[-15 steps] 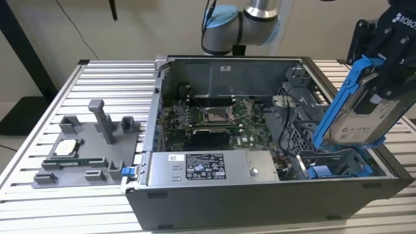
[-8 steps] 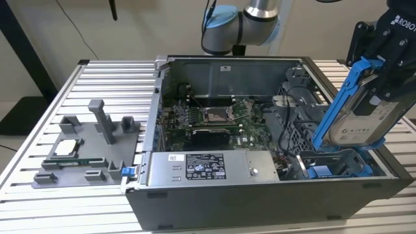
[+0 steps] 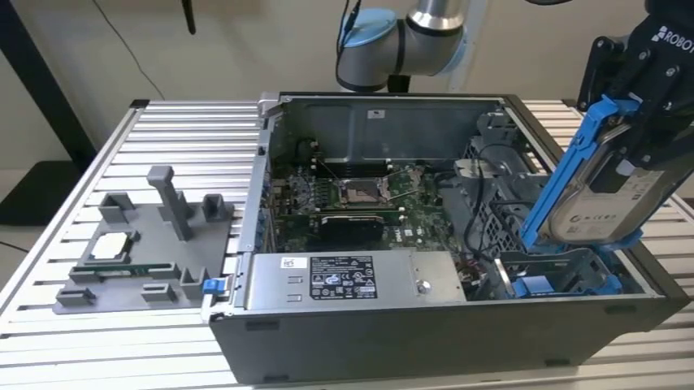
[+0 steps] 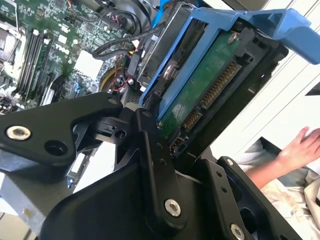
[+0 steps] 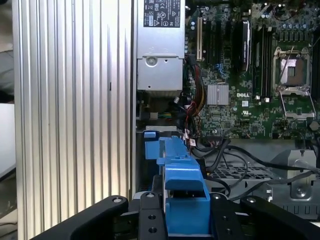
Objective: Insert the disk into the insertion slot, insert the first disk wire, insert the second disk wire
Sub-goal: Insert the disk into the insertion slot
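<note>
The disk (image 3: 594,210), silver-grey in a bright blue carrier, stands steeply tilted at the exterior view's right, and my gripper (image 3: 638,154) is shut on its upper part. Its lower end reaches down to the insertion slot (image 3: 564,276), a grey cage bay with blue fittings in the open computer case (image 3: 434,333). In the second wrist view the disk (image 4: 200,95) shows its green circuit side and connector between my black fingers (image 4: 150,150). In the first wrist view the blue carrier (image 5: 182,195) sits in my gripper (image 5: 185,220), above the case. Black wires (image 5: 227,150) lie loose beside the cage.
A grey power-supply box (image 3: 347,280) lies at the case front, with the motherboard and CPU socket (image 3: 358,191) behind it. A grey fixture (image 3: 136,252) with small parts rests on the slatted table (image 3: 174,130) at the exterior view's left. A person's hand (image 4: 300,145) is nearby.
</note>
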`<move>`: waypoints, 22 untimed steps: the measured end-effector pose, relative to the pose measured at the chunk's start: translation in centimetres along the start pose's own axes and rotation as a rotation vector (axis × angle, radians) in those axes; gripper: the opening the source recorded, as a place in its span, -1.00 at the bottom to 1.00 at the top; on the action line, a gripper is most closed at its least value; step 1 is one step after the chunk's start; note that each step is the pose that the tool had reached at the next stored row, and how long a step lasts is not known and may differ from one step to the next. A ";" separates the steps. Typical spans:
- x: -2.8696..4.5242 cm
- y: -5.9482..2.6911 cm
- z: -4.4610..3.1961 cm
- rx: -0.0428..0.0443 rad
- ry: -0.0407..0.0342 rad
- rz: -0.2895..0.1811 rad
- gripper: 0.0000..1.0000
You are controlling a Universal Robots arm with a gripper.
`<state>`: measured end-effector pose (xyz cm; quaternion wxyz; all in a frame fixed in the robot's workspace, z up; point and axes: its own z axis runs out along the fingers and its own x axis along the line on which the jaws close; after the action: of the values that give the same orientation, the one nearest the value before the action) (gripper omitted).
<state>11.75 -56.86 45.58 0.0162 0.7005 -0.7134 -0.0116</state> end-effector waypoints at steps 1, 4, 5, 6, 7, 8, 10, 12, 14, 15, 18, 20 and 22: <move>0.00 0.00 0.07 -0.0001 -0.0003 0.000 -1.00; 0.03 0.00 0.37 -0.0015 -0.0035 0.000 -1.00; 0.04 -0.02 0.45 -0.0019 -0.0053 0.000 -1.00; 0.06 -0.02 0.51 -0.0022 -0.0081 0.000 -1.00; 0.09 -0.02 0.60 -0.0024 -0.0119 0.000 -1.00; 0.12 -0.03 0.68 -0.0027 -0.0154 -0.001 -1.00; 0.19 -0.03 0.83 -0.0033 -0.0221 -0.001 -1.00; 0.28 -0.04 0.99 -0.0040 -0.0287 -0.001 -1.00; 0.40 -0.05 1.15 -0.0056 -0.0334 -0.001 -1.00; 0.50 -0.06 1.23 -0.0072 -0.0355 -0.001 -1.00; 0.81 -0.07 1.50 -0.0116 -0.0417 -0.002 -1.00; 0.97 -0.12 1.70 -0.0137 -0.0451 -0.002 -1.00; 1.10 -0.17 1.92 -0.0154 -0.0484 -0.002 -1.00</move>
<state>11.83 -57.98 43.67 0.0043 0.7006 -0.7128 -0.0340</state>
